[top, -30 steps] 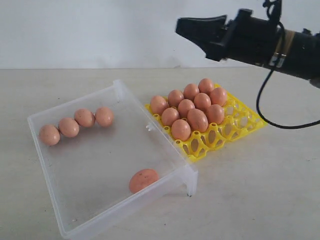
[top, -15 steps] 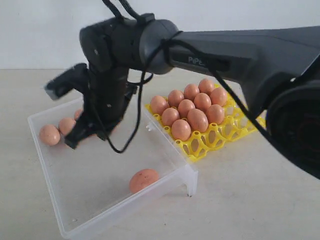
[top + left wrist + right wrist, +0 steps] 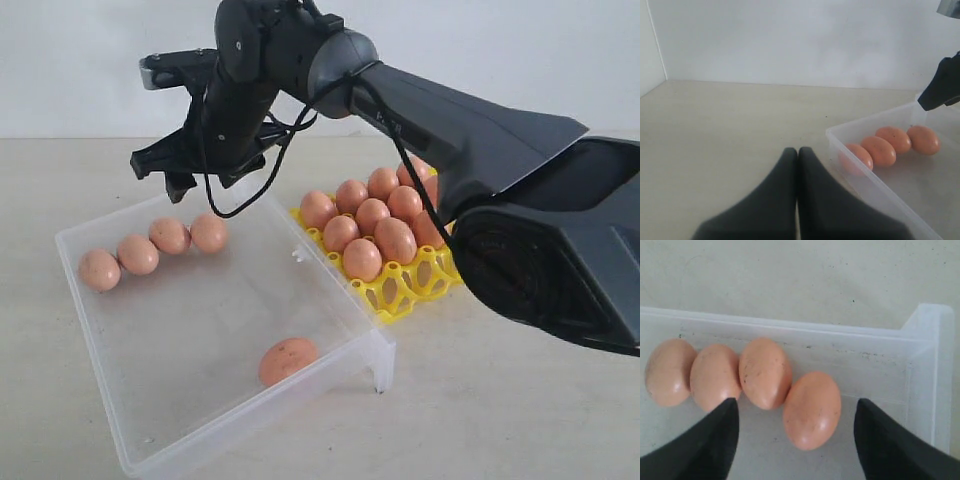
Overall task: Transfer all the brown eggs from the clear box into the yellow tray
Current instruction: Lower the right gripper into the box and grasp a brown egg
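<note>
Hovering right gripper (image 3: pixel 796 405) is sitting over a row of four brown eggs (image 3: pixel 170 236) along the far wall of the clear box (image 3: pixel 200 320), jaws standing wide apart, gripping nothing. A fifth egg (image 3: pixel 287 360) is lying alone against the box's near wall. More eggs are sitting in the yellow tray (image 3: pixel 395 290) just beside the box. Left gripper (image 3: pixel 797 152) is pointing at the table outside the box, jaws pressed together, empty.
</note>
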Robot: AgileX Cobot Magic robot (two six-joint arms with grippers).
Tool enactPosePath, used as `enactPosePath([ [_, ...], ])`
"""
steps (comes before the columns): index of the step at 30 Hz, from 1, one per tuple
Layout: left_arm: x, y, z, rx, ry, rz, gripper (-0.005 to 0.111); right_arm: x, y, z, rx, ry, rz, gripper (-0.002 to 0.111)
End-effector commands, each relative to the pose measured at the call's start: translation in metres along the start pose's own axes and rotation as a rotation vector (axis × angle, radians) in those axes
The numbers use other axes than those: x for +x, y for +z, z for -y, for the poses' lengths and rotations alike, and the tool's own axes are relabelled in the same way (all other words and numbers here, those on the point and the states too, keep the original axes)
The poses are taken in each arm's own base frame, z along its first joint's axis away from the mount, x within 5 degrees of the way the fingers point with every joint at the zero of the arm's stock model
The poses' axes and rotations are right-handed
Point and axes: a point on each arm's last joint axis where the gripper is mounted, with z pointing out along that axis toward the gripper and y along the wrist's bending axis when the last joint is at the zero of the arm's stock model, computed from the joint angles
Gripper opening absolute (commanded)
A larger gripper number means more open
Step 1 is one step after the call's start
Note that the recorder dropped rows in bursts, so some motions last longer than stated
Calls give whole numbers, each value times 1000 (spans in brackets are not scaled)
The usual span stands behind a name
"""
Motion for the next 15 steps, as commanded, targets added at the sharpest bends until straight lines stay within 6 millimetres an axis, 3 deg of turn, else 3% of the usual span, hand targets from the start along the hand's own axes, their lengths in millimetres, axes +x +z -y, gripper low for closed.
enactPosePath([
  [1, -2, -1, 0, 5, -4, 7, -4, 1, 12, 7, 30, 7, 18, 61],
  [15, -2, -1, 0, 5, -4, 7, -4, 14, 50, 17, 44, 17, 13, 61],
])
